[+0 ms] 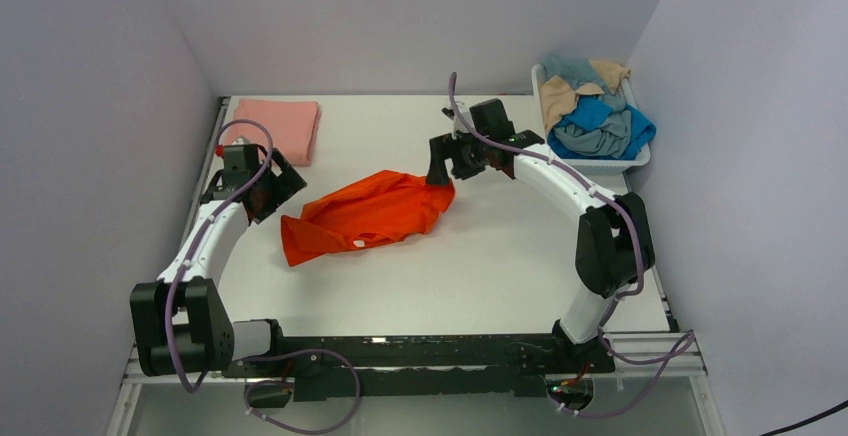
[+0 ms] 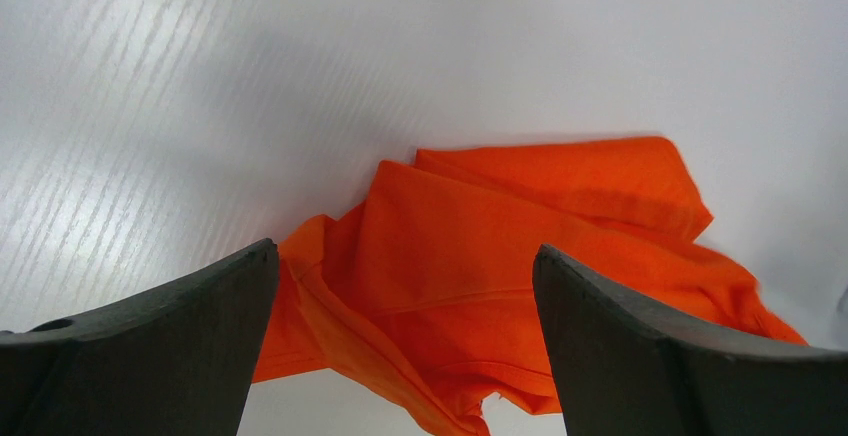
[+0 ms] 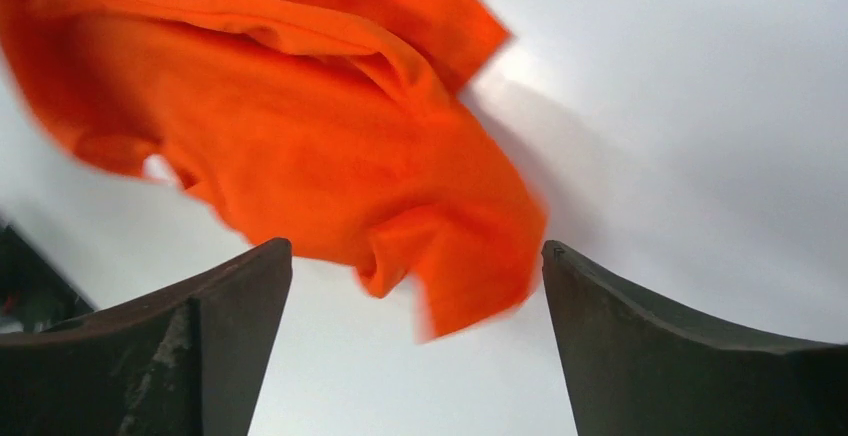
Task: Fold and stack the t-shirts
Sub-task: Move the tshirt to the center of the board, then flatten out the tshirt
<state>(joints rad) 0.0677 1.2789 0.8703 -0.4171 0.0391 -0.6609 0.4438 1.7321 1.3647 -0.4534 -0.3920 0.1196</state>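
Left tool (image 2: 405, 248) spread, empty; right tool (image 3: 416, 247) likewise; orange t-shirt (image 1: 365, 214) crumpled, blurred in right wrist view.

One bright orange soft cloth t-shirt (image 3: 300, 126) lies crumpled, folds bunched, spreading from upper left toward centre over the plain white bench (image 3: 690, 106). Its lower tip is blurred. Right end effector (image 3: 417, 251): two dark grey fingers (image 3: 225, 336) at the bottom corners, set wide apart, with the cloth tip between them and clear of both.
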